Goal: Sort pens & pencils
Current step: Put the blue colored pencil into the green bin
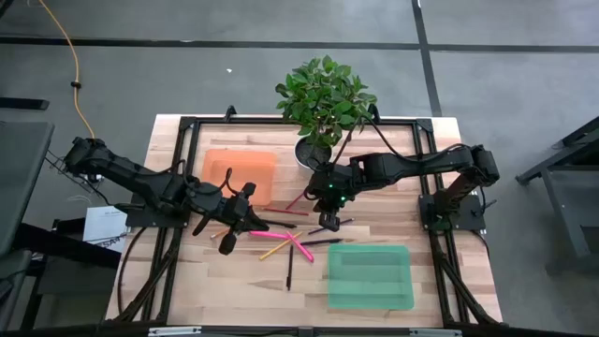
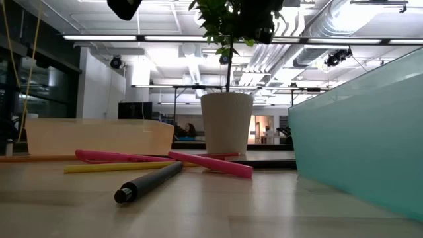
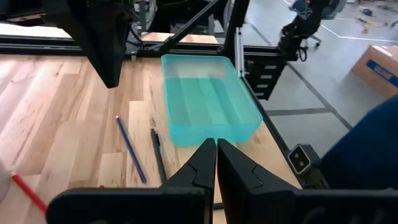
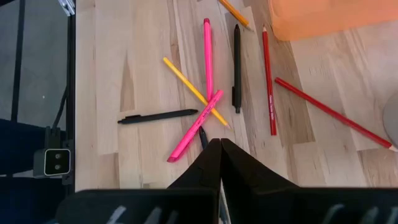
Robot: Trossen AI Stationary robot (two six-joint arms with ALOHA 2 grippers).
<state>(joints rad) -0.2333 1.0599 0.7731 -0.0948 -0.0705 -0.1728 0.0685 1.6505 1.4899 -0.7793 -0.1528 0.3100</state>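
Observation:
Pens and pencils lie scattered flat on the wooden table between the two trays. Two pink pens (image 4: 207, 56) (image 4: 196, 132) cross a yellow pencil (image 4: 193, 93). Black pens (image 4: 158, 116) (image 4: 236, 65) and red pencils (image 4: 267, 81) lie beside them. They also show in the high view (image 1: 285, 239). A long dark pencil (image 3: 130, 149) and a black pen (image 3: 158, 155) lie behind the green tray. My left gripper (image 3: 216, 149) (image 1: 232, 234) is shut and empty, left of the pile. My right gripper (image 4: 219, 146) (image 1: 329, 221) is shut and empty, above the pile's right side.
An orange tray (image 1: 241, 176) stands at the far left of the middle and a green tray (image 1: 370, 276) at the near right. A potted plant (image 1: 323, 103) stands at the far edge, just behind my right arm. Bare wood lies toward the near left corner.

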